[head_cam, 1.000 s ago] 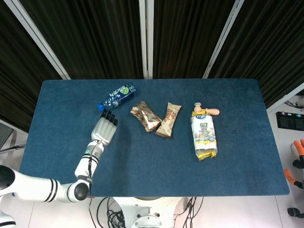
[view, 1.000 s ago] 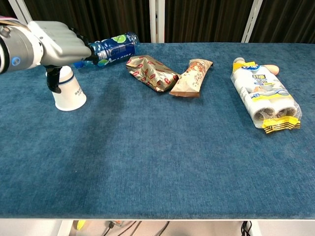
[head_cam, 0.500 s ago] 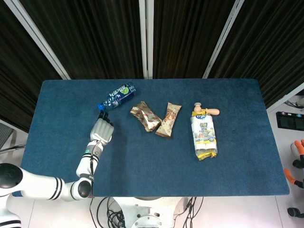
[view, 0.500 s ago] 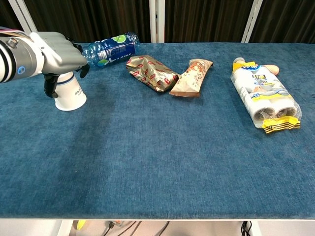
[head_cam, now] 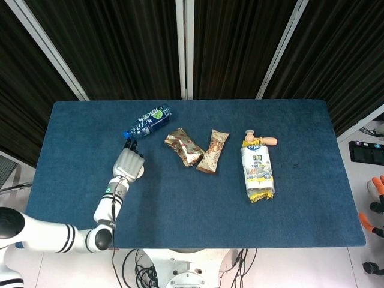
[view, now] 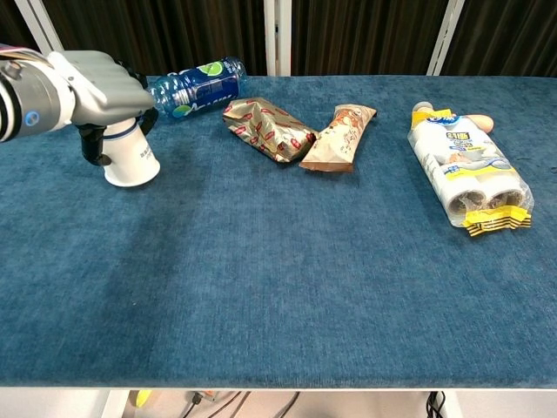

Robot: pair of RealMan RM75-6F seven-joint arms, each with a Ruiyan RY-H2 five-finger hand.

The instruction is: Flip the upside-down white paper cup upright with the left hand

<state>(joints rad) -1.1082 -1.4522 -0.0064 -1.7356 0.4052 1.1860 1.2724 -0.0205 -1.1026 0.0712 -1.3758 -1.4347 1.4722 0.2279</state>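
The step in hand is the grasp. In the chest view the left hand [view: 100,83] sits over the narrow closed base of the white paper cup [view: 130,158], its dark fingers [view: 90,144] curled down around the upper wall, so it appears to grip the cup. The cup is mouth-down at the far-left part of the tabletop [view: 278,279], and it looks slightly tilted, its wide rim low on the cloth; I cannot tell whether the rim is fully clear of the surface. In the head view the hand [head_cam: 128,163] covers the cup except for a bit of rim at its right edge.

The next move, as I judge it, calls for a lift clear of the cloth, then a wrist roll through half a turn so the mouth faces up, then setting the base down flat. A paper cup dents easily, so a light hold would suit. The blue water bottle [view: 196,87] lies on its side just beyond the hand, and the turn needs room away from it.

The right hand appears in neither view.

The tabletop is covered in dark blue cloth with a short nap. Also on it are 2 snack packets, a brown-gold foil one [view: 268,129] and a tan one [view: 339,138], touching at their near ends, and well to the right a clear pack [view: 468,174] with yellow ends. Behind the tabletop hang dark curtains [head_cam: 120,42] between white frame bars [head_cam: 185,48].
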